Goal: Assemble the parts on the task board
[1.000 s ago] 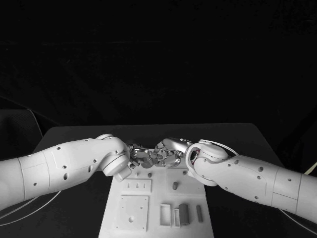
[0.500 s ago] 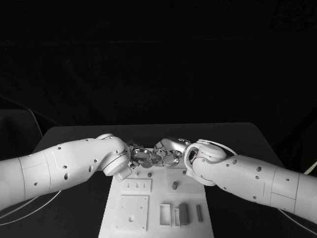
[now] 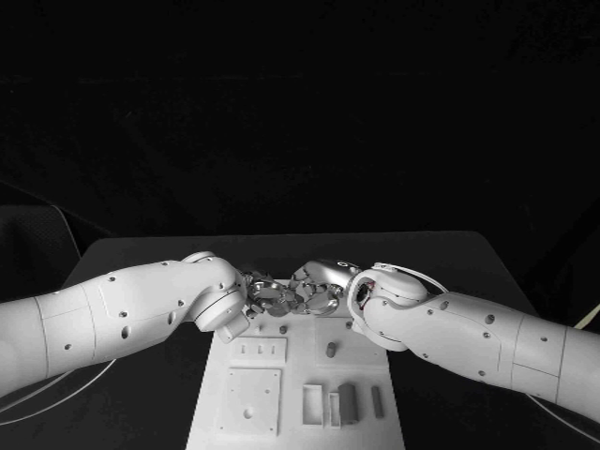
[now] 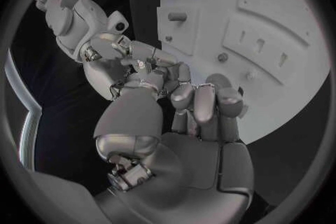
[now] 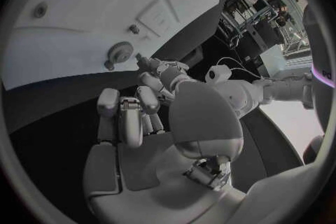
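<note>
The white task board [image 3: 290, 380] lies along the middle of the table. Both hands meet over its far end. My left hand [image 3: 262, 292] has its fingers curled in, seen from behind in the left wrist view [image 4: 199, 105]. My right hand [image 3: 322, 287] faces it with curled fingers [image 5: 129, 117], fingertips close to the left hand's. Whether a part sits between them is hidden. A small gear [image 5: 124, 50] lies on the board by the left hand [image 5: 159, 74]. A grey peg [image 3: 331, 350] stands mid-board.
Nearer me the board carries a slotted plate [image 3: 260, 351], a square plate [image 3: 250, 401] and two upright grey blocks [image 3: 351, 401]. Small studs [image 4: 223, 57] stick up near the hands. Black table [image 3: 138, 258] runs on both sides.
My right hand has stayed where it was. The left arm and the parts on the board have stayed put.
</note>
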`<state>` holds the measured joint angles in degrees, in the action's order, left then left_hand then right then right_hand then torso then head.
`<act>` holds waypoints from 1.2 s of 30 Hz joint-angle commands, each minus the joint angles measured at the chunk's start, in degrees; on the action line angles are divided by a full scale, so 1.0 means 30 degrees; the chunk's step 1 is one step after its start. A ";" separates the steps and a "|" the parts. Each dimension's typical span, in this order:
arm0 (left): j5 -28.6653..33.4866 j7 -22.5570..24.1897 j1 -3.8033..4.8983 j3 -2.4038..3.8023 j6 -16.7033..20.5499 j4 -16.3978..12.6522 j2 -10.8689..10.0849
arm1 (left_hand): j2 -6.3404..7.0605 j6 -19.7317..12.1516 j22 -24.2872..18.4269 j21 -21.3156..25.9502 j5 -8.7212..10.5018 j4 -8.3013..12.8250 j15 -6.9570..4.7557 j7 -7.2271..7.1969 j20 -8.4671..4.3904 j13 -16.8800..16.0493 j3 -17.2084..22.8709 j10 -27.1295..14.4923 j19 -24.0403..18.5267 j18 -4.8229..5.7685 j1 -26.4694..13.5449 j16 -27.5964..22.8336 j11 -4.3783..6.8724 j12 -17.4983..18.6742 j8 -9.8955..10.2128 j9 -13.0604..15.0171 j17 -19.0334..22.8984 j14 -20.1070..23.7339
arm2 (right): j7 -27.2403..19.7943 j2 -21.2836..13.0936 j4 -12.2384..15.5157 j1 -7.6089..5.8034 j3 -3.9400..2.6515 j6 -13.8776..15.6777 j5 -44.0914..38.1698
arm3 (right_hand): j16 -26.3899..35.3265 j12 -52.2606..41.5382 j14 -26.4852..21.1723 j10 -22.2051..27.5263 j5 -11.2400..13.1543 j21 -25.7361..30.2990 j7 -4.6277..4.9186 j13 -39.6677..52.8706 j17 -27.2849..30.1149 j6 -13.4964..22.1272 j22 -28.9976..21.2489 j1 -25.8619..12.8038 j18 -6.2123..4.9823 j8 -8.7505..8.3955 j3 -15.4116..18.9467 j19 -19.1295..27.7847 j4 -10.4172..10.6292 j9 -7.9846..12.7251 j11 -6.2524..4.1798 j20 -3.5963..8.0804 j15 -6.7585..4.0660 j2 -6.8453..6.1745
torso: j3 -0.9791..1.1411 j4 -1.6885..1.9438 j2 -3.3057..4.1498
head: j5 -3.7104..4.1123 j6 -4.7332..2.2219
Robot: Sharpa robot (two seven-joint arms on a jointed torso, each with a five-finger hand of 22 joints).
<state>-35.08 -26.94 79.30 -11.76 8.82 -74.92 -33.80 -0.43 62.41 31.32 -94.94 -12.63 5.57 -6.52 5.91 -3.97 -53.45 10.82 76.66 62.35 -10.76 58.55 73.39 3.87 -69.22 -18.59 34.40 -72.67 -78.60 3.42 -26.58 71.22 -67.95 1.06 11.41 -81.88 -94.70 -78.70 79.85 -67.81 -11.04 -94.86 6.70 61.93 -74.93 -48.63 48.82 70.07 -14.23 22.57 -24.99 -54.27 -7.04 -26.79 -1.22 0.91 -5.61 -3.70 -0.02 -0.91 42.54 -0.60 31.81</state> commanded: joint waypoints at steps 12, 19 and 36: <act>0.0235 0.0002 0.0012 0.0016 -0.0262 -0.0003 0.0157 | 0.0091 -0.0315 -0.0026 -0.0502 -0.0063 0.0053 -0.0020 0.0604 -0.0073 0.0035 0.0135 0.0086 0.0085 -0.1187 0.0314 0.0087 0.0105 0.0027 -0.0069 -0.0009 0.0034 -0.0009 | 0.0071 0.0109 0.0132 0.0011 0.0001 -0.0138 -0.0320 | -0.0559 -0.0070 0.0048 -0.0033 -0.0110 -0.1443 0.0779 -0.0029 -0.0572 -0.0947 -0.0019 0.0039 -0.0257 0.0083 -0.0129 -0.0125 0.0019 -0.0031 -0.0097 -0.0053 -0.0043 -0.0120 | 0.0004 -0.0003 0.0004 | -0.0042 0.0028; 0.0235 0.0025 0.0012 0.0018 -0.0236 0.0021 0.0175 | 0.0063 -0.0377 -0.0034 -0.0511 -0.0213 0.0110 -0.0021 0.0618 -0.0072 0.0039 0.0252 0.0106 0.0096 -0.1181 0.0474 0.0095 0.0108 0.0024 -0.0026 -0.0051 0.0047 -0.0018 | 0.0110 0.0077 0.0226 0.0011 0.0001 -0.0134 -0.0329 | -0.0561 -0.0073 0.0052 -0.0041 -0.0113 -0.1446 0.0777 -0.0030 -0.0568 -0.0966 -0.0018 0.0038 -0.0257 0.0088 -0.0134 -0.0132 0.0023 -0.0034 -0.0099 -0.0053 -0.0044 -0.0120 | 0.0005 -0.0004 0.0003 | -0.0051 0.0049; 0.0772 0.0298 0.0014 0.0018 0.0139 0.0063 0.0197 | -0.0174 -0.0105 -0.0166 -0.0724 0.0315 0.0466 0.0016 0.0618 -0.0037 0.0142 0.5318 0.0279 0.0058 -0.1015 0.3225 0.0245 0.0074 0.0072 -0.0092 -0.0490 0.0221 -0.0051 | 0.0176 0.0050 0.0286 0.0011 0.0001 -0.0206 -0.0353 | -0.0560 -0.0082 0.0046 -0.0062 -0.0123 -0.1455 0.0771 -0.0035 -0.0540 -0.1014 -0.0017 0.0038 -0.0257 0.0101 -0.0149 -0.0150 0.0034 -0.0041 -0.0105 -0.0052 -0.0047 -0.0115 | 0.0002 -0.0004 0.0003 | -0.0129 0.0100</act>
<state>-33.74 -27.07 79.30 -11.78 8.86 -74.66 -33.40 2.55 61.70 30.92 -94.95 -11.90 0.21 -6.22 6.63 -4.07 -53.07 19.87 76.99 62.48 -10.63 64.10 73.89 3.94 -69.22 -18.24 32.76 -72.05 -78.51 4.35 -26.55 71.83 -67.96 1.05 11.39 -82.38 -94.70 -78.70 79.86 -67.91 -11.04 -94.86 6.55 61.88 -74.91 -48.79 48.82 70.07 -14.23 22.80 -25.16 -54.45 -6.88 -26.97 -1.11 0.70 -5.60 -3.70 -0.01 -0.92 42.56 -0.98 32.06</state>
